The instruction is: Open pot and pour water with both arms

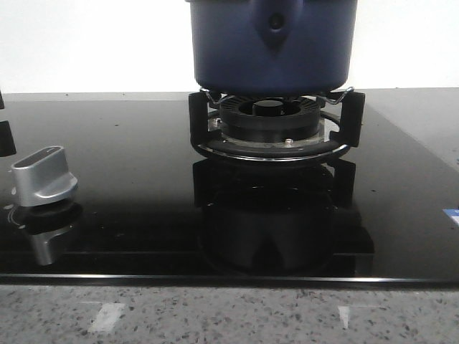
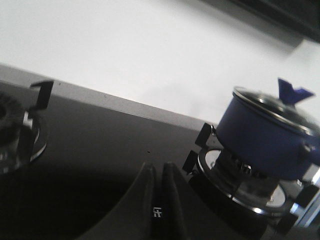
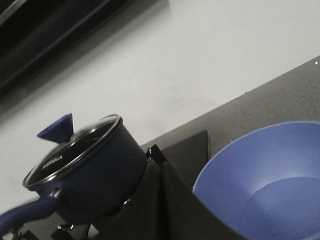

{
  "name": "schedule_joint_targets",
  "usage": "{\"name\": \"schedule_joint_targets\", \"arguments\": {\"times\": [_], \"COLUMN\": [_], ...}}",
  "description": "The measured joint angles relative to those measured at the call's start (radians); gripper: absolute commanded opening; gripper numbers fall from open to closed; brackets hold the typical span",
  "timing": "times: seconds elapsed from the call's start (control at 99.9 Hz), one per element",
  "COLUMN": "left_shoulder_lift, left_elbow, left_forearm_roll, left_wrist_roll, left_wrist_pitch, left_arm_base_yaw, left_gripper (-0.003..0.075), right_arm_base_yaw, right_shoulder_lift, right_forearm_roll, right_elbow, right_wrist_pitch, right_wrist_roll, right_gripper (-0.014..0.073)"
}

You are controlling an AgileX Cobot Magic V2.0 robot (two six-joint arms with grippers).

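The dark navy pot stands on the gas burner, with its top cut off in the front view. In the left wrist view the pot wears a glass lid with a blue knob. My left gripper is shut and empty, low over the black hob, apart from the pot. The right wrist view shows the pot, its lid and its long handle. My right gripper is shut and holds nothing beside the pot. Water is hidden.
A large blue bowl sits close to the right gripper, on the side away from the pot. A silver control knob stands on the glass hob at the left. A second burner lies on the far side of the left gripper. A white wall is behind.
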Motion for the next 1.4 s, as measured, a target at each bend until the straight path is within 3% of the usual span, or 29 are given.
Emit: {"name": "schedule_joint_targets", "arguments": {"times": [0.23,0.4,0.57,0.711,0.981,1.101,1.401], "left_shoulder_lift": [0.161,0.237,0.27,0.293,0.353,0.376,0.507], "left_elbow": [-0.168,-0.213,-0.218,-0.221,-0.221,-0.23,-0.351], "left_forearm_roll": [0.016,0.016,-0.056,-0.124,-0.17,-0.174,-0.18], "left_wrist_roll": [0.175,0.201,0.348,0.449,0.478,0.478,0.527], "left_wrist_pitch": [0.119,0.141,0.152,0.153,0.149,0.127,0.08], "left_arm_base_yaw": [0.0,-0.011,-0.072,-0.134,-0.229,-0.255,-0.321], "left_gripper": [-0.002,-0.0019,-0.0009,0.0078,0.0334,0.036,0.037], "right_arm_base_yaw": [0.0,0.0,0.0,0.0,0.0,0.0,0.0], "right_shoulder_lift": [0.086,0.107,0.111,0.111,0.111,0.111,0.111], "right_forearm_roll": [-0.106,-0.158,-0.189,-0.193,-0.195,-0.195,-0.195], "right_elbow": [-0.149,-0.192,-0.205,-0.205,-0.205,-0.205,-0.205], "right_wrist_pitch": [0.175,0.196,0.234,0.24,0.24,0.241,0.241], "right_wrist_roll": [-0.119,-0.135,-0.136,-0.136,-0.137,-0.137,-0.137], "right_gripper": [-0.0074,-0.0074,-0.0071,-0.0004,0.0216,0.026,0.026]}}
